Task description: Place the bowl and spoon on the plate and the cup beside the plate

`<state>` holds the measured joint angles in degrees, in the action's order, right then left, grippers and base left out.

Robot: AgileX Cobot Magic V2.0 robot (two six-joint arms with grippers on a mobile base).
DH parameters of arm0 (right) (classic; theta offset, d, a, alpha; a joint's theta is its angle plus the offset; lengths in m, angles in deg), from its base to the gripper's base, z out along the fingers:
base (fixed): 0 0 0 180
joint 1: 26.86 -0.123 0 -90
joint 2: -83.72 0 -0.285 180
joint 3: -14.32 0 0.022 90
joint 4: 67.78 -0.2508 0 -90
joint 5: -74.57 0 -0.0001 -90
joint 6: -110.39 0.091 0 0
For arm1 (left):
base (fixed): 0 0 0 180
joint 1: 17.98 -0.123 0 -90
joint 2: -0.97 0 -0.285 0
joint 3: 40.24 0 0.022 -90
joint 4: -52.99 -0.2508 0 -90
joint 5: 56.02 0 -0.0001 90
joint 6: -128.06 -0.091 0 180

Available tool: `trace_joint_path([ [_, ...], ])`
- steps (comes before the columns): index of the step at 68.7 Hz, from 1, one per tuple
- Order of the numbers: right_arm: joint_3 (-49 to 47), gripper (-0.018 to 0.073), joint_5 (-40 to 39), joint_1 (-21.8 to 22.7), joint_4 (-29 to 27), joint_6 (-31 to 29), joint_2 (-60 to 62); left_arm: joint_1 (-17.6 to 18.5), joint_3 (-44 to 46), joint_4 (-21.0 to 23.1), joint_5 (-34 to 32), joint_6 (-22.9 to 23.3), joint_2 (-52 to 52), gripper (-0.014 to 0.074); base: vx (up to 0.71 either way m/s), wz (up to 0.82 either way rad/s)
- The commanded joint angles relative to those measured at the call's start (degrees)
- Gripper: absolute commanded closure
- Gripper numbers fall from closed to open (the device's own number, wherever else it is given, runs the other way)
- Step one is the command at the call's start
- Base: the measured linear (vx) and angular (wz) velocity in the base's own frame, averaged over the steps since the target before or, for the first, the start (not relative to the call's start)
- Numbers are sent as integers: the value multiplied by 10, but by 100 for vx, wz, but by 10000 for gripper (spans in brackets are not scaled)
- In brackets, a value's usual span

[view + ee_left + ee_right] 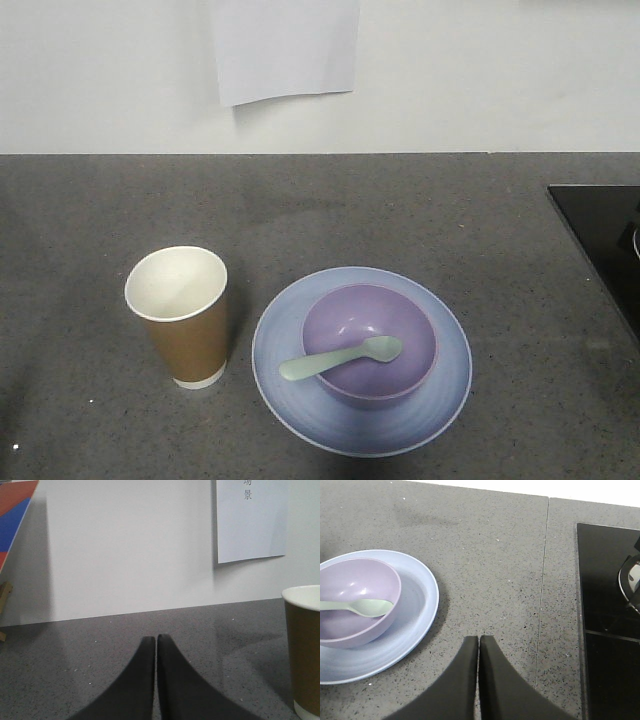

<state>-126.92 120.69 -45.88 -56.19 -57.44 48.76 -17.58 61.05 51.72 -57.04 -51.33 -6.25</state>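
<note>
- Right now my left gripper (156,639) is shut with nothing between its two dark fingers, which meet at their tips well above the grey counter (100,640).
- Just ahead of it and off to its right stands the cup (304,650), upright, brown with a white inside, apart from my fingers.
- Beyond the left gripper the counter runs to a white wall with a sheet of paper (251,520) hanging on it.
- My right gripper (478,639) is likewise closed and empty, fingers pressed together above bare counter.
- Ahead and to its left lies the blue plate (420,605), near but not touching my fingers.
- On that plate sits the purple bowl (350,625), and the green spoon (365,607) lies in it, its scoop inside and its handle resting over the rim.
- Seen from the front, the cup stands just beside the plate, not touching it.
- To the right of my right gripper is a black glossy panel (605,605) set in the counter.
</note>
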Motion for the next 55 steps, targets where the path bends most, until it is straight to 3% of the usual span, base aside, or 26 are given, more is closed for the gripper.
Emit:
trace_joint_path([
  [1, -15, 570, -36, 1, 9, 0, -4, -2, 5, 0, -43, 7, 9, 603, 0, 0],
  [55, -15, 570, -36, 1, 9, 0, -4, -2, 5, 0, -43, 7, 9, 603, 0, 0],
])
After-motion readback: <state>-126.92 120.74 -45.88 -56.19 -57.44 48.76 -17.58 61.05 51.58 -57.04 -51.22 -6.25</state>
